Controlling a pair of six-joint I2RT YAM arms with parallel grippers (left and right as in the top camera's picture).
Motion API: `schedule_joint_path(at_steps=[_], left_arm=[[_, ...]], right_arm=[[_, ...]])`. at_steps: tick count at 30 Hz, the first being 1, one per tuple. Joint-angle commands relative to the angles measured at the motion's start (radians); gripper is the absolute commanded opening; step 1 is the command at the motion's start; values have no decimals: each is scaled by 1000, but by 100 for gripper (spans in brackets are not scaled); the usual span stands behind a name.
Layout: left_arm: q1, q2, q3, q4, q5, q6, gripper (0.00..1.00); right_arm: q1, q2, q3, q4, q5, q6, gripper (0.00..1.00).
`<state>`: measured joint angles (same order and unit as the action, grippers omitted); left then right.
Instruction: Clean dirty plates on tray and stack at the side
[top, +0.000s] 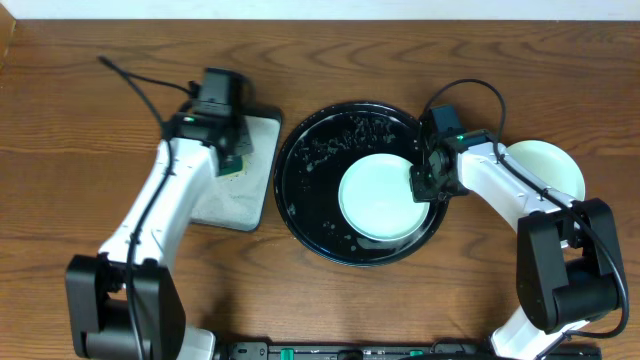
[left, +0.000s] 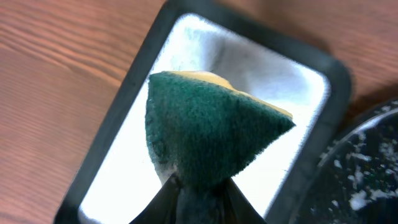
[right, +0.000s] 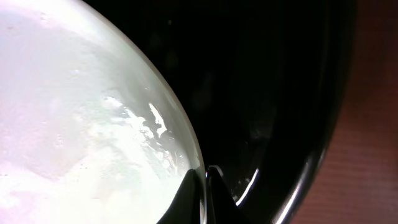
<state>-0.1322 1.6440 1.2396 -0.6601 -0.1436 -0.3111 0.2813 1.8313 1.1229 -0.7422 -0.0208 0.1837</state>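
Right jaws tight on mint plate (right: 81, 112) rim

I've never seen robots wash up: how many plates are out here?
2. One mint plate lies in the black tray; a second plate sits on the table right of it, partly behind the arm. More may hide beneath it.

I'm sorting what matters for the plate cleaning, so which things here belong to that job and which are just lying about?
Job: mint plate in the black tray, right tool pinching its rim; side plate; sponge in left tool.
Lying about: grey rectangular tray; black cable.
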Motion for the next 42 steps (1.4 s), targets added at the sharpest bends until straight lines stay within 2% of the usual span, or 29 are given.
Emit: schedule_joint_path(at_steps=[1,6,7,9,12,15,17,25,29,38,42], left_arm=[[48,38,-11,10,217,123,19],[71,77,-12,1,215,169,21],[70,78,-12,-2,214,169,25],[70,77,-12,-2,215,169,46],[70,77,-12,-3,214,169,66],[70,77,-12,-10,214,169,71],[70,77,-12,-17,214,169,77],[70,77,-12,-17,214,169,80],[70,77,-12,-17,214,169,80],[70,77,-12,-17,214,169,81],[70,77,-12,-16,214,169,81]], right_arm=[[3,-14,0,2,-69,-69,1],[14,-38,47,-36,-82,-65,1],[21,-51,55,-40,-82,-65,1],[35,-85,65,-39,-80,-66,1],[57,-143,69,-36,-30,-52,1],[80,-198,69,-44,62,-42,1],[93,-238,69,-50,126,-41,1],[132,-393,69,-55,352,-18,1],[166,-452,69,-44,408,-78,1],[293,-481,69,-92,672,-96,1],[377,-481,69,-89,866,-107,1]])
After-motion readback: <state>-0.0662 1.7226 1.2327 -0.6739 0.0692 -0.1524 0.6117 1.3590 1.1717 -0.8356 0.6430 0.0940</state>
